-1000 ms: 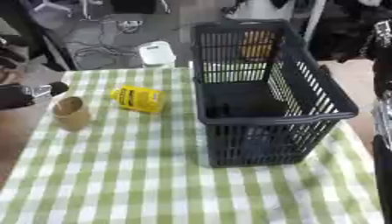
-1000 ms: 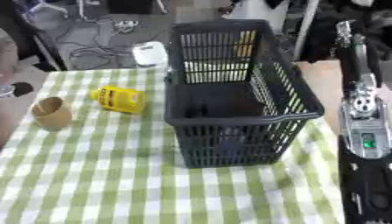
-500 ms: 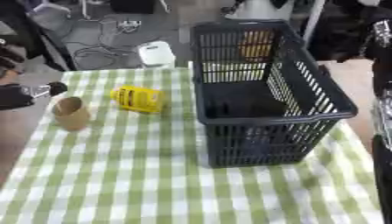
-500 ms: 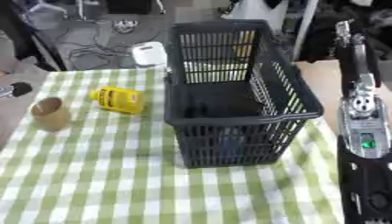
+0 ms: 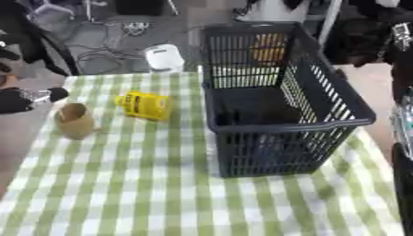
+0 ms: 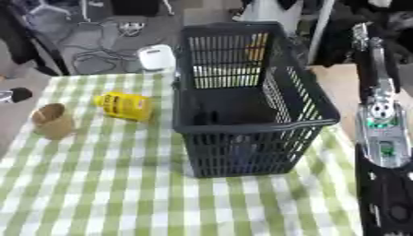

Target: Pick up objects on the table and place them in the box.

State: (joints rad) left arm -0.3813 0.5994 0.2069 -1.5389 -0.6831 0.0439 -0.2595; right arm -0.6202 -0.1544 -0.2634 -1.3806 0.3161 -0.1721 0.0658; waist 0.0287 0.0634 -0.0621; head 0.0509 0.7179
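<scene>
Left eye view shows a table [image 5: 169, 193] under a green-and-white checked cloth, with a dark slatted basket [image 5: 278, 99] standing upright on its right half. Through the bars, the basket's floor looks dark; I cannot tell whether anything lies inside.

Left of the basket, a yellow bottle [image 5: 144, 104] lies on its side on the cloth, near the basket wall but not touching it. Further left, near the table's left edge, a small brown cup [image 5: 74, 120] stands upright, well apart from the bottle. Beyond the far edge of the table sits a white rounded object [image 5: 164, 57]; its kind is unclear.

The left hand [image 5: 24, 98] comes in at the left edge, dark, just above and left of the cup and not touching it. Whether its fingers are apart or together I cannot tell.

In the right eye view, the right arm [image 6: 380, 133] runs down the right edge, silver and black, beside the basket. The right hand itself shows in that view too.
</scene>
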